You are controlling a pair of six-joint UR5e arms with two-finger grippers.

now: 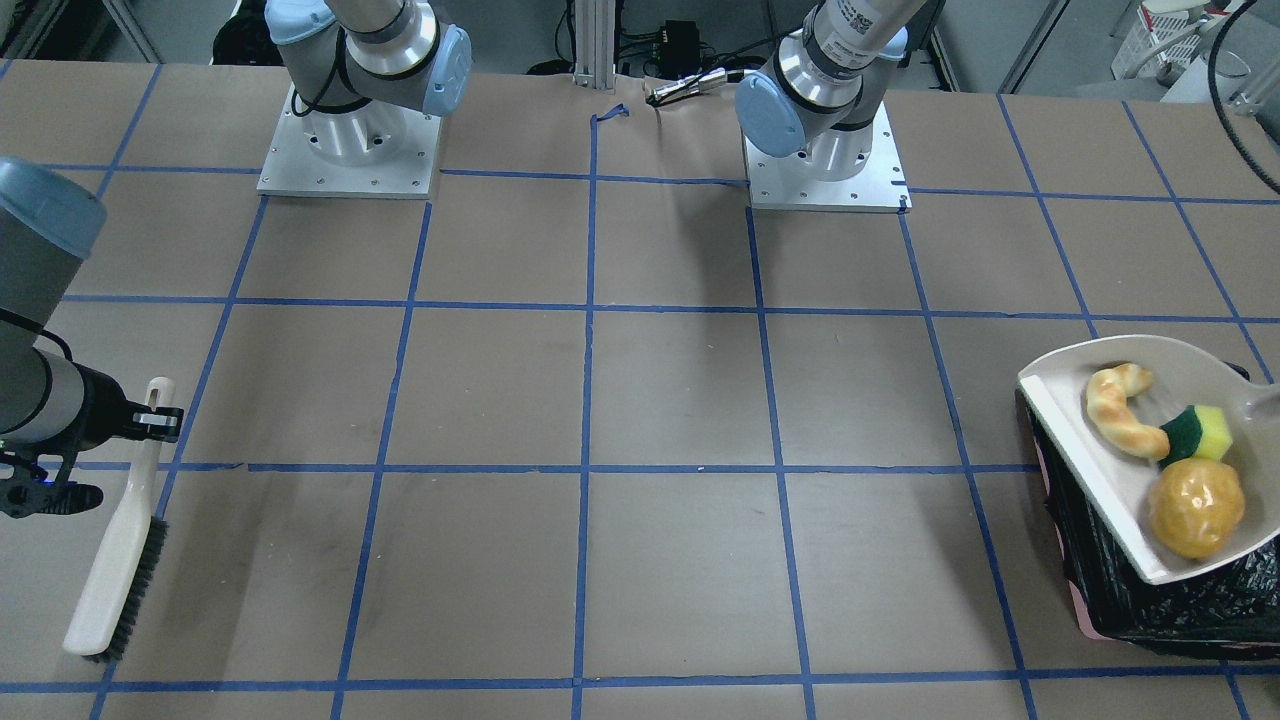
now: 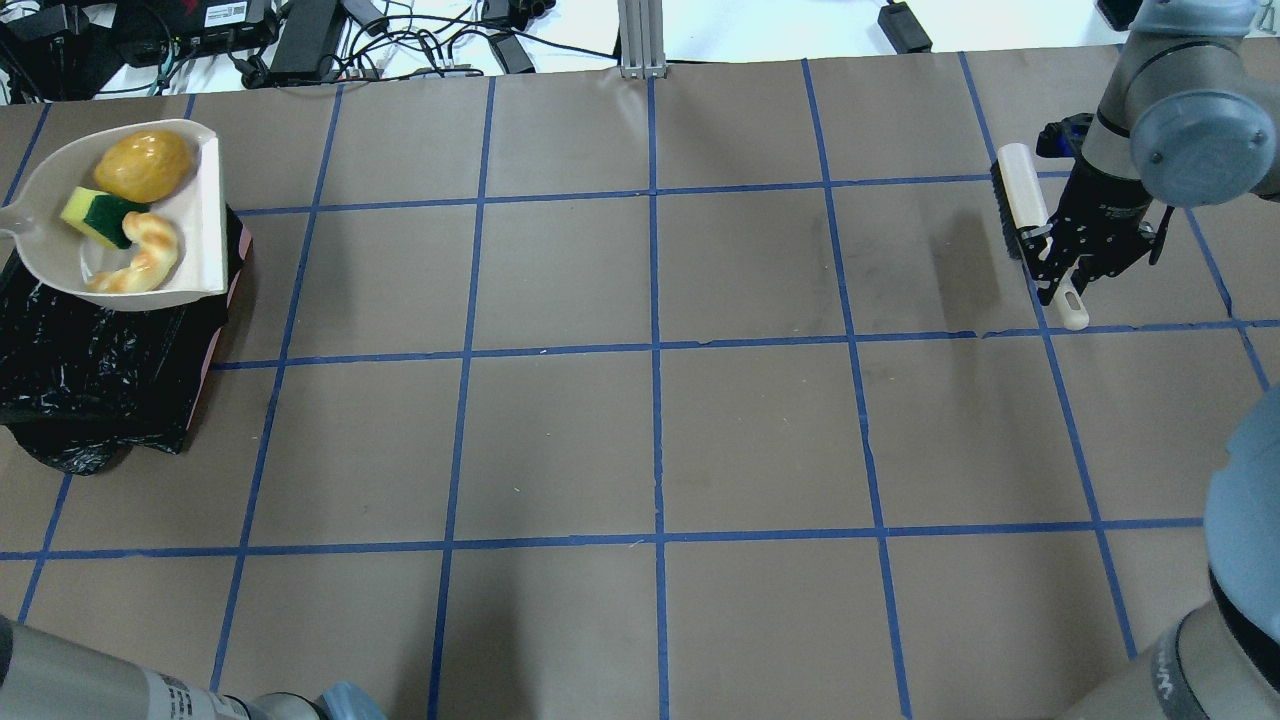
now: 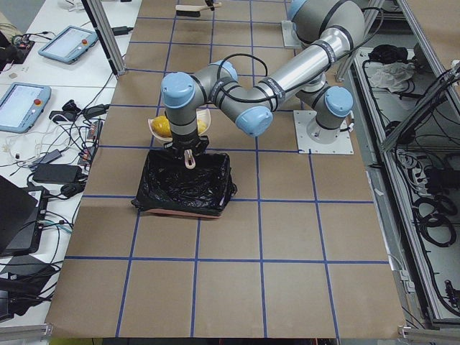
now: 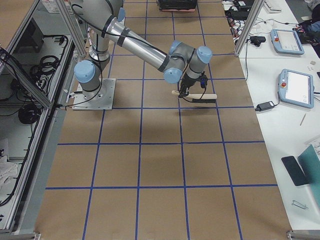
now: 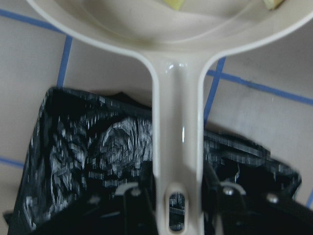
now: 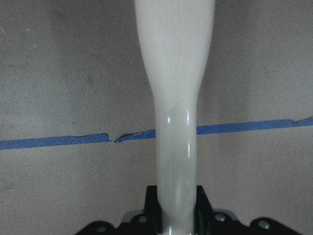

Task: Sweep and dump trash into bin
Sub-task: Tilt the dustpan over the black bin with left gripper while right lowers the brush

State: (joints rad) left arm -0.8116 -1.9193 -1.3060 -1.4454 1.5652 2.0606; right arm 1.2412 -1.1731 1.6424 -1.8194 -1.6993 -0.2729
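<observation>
dustpan (image 2: pixel 212 225): upper left of overhead view, overlapping bin (image 2: pixel 90 370); contains croissant (image 2: pixel 140 262), sponge (image 2: pixel 100 217), orange ball (image 2: pixel 145 165);
left pincer (image 5: pixel 177 196): clamped on dustpan handle;
right pincer (image 6: pixel 177 210): clamped on brush (image 2: pixel 1020 195)

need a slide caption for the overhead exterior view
Loaded dustpan, carrying croissant, sponge and a round yellow item, held at the black-lined bin; right gripper holds the brush across the table.

Wrist close-ups; four views around table (image 1: pixel 680 390)

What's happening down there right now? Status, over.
Left gripper shut on dustpan, held at bin, trash not yet dumped. Right gripper shut on brush. Nothing in the way.
</observation>
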